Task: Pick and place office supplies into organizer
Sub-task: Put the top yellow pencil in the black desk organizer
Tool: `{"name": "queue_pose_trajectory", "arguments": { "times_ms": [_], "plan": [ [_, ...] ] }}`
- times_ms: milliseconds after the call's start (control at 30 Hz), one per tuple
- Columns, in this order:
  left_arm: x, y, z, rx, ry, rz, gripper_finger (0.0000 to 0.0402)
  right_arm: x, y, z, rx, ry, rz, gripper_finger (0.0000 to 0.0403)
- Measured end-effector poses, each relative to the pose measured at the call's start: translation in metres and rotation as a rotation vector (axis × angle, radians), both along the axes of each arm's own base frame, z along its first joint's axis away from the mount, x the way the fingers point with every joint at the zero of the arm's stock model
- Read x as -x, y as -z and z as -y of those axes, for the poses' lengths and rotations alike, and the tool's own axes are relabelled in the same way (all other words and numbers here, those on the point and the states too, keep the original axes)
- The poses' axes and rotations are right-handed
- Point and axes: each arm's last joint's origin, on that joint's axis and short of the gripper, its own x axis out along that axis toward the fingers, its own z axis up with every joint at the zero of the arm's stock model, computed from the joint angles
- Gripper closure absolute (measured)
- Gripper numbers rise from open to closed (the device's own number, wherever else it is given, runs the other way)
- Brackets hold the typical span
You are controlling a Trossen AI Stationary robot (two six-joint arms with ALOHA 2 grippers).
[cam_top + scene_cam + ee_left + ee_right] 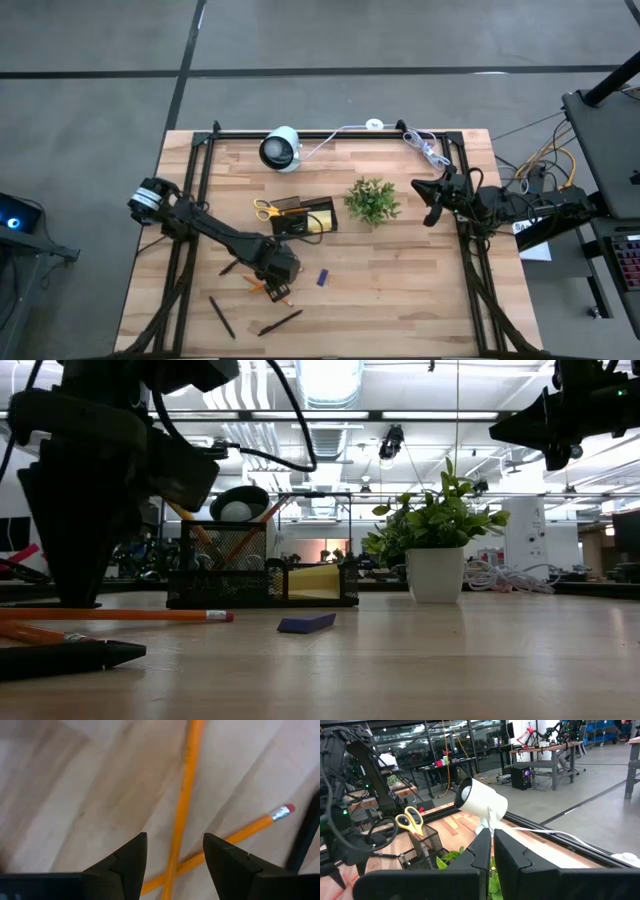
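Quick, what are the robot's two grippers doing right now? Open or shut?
Left gripper: open, empty, low over two crossed orange pencils.
Right gripper: shut, holding nothing, raised near the plant.

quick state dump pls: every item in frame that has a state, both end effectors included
left end effector: open, low over two crossed orange pencils, nothing held
right end effector: shut, empty, raised near the plant
organizer: upright, partly filled
scissors: standing in organizer, handles up
sticky-note pad: in organizer
blue piece: loose on table
black pens: loose on table
white lamp: on table, cabled
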Motion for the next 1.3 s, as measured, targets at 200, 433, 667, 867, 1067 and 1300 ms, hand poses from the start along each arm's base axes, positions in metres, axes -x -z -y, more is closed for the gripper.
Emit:
{"name": "queue_pose_trajectory", "arguments": {
  "times_ms": [200, 433, 667, 867, 1067, 1300],
  "plan": [
    [-0.001, 0.009, 0.000, -0.015, 0.002, -0.029, 0.0224, 0.000, 0.000, 0.000, 0.000, 0.000, 0.000, 0.0390],
    [-0.001, 0.013, 0.001, -0.029, 0.009, -0.035, 0.0224, 0.000, 0.000, 0.000, 0.000, 0.000, -0.001, 0.0390],
    [0.000, 0.013, 0.001, -0.039, 0.022, -0.037, 0.0263, 0.000, 0.000, 0.000, 0.001, 0.000, -0.002, 0.0390],
    [0.001, 0.014, 0.000, -0.052, 0.062, -0.044, 0.0364, 0.000, 0.000, 0.000, 0.004, 0.000, -0.007, 0.0390],
    [0.000, 0.014, 0.000, -0.046, 0.108, -0.028, 0.0390, 0.000, 0.001, 0.000, 0.004, 0.000, -0.008, 0.0390],
    [0.002, 0.011, 0.000, -0.047, 0.158, -0.035, 0.0396, 0.000, 0.001, 0.000, 0.003, 0.000, -0.007, 0.0390]
  ]
}}
